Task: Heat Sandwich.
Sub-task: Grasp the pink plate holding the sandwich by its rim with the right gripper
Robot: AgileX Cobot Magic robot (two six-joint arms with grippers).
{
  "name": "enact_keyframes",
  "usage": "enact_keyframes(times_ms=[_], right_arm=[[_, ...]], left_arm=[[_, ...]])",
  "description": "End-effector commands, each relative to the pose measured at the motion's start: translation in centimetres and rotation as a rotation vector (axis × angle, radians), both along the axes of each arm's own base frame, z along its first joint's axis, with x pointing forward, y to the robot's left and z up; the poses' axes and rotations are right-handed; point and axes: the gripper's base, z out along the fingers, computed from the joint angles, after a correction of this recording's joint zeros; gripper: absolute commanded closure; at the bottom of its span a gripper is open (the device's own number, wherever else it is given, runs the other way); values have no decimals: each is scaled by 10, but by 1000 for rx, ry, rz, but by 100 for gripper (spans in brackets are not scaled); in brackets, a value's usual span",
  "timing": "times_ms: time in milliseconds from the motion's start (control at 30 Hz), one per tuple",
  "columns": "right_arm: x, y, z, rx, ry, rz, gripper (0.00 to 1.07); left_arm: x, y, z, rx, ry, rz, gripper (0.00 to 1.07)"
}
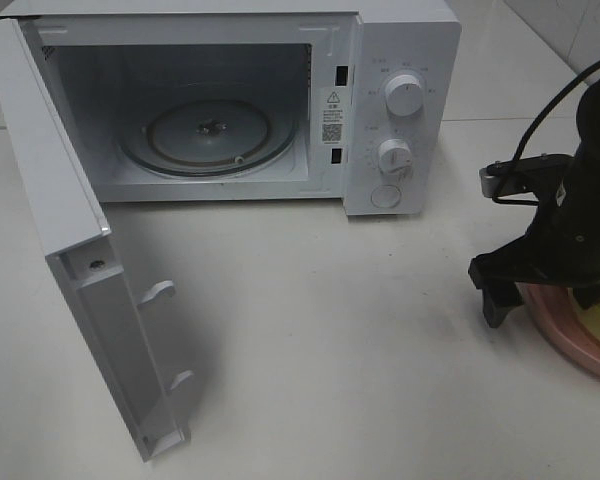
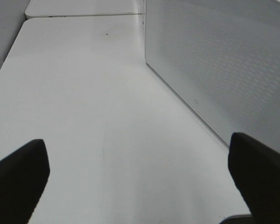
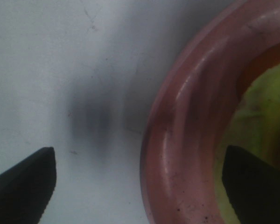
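Pickup is in hand: the right fingers [image 3: 23, 186] stand spread wide astride the rim of the pink plate [image 3: 177, 140], with the sandwich [image 3: 263, 107] by the inner finger. Next they must close on that rim and lift toward the open microwave [image 1: 400, 60]. The left fingers [image 2: 18, 177] gape over the counter [image 2: 84, 93].

A lab bench mocked up as a kitchen: a microwave [image 1: 400, 100] and robot arm [image 1: 580, 220] at a plain white table [image 1: 330, 330].
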Motion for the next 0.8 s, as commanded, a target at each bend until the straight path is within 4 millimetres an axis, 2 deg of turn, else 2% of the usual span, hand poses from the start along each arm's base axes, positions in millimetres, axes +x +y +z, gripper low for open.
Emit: enact_keyframes(times_ms=[33, 233, 633, 800], right_arm=[[2, -2, -10, -14, 7, 13, 17], [4, -2, -21, -23, 29, 24, 18], [4, -1, -22, -23, 30, 35, 22], [2, -2, -22, -28, 51, 40, 35]], left_arm=[[-3, 0, -1, -9, -28, -3, 7], [-3, 0, -1, -9, -28, -3, 7], [-3, 0, -1, -9, -28, -3, 7], [-3, 0, -1, -9, -28, -3, 7]])
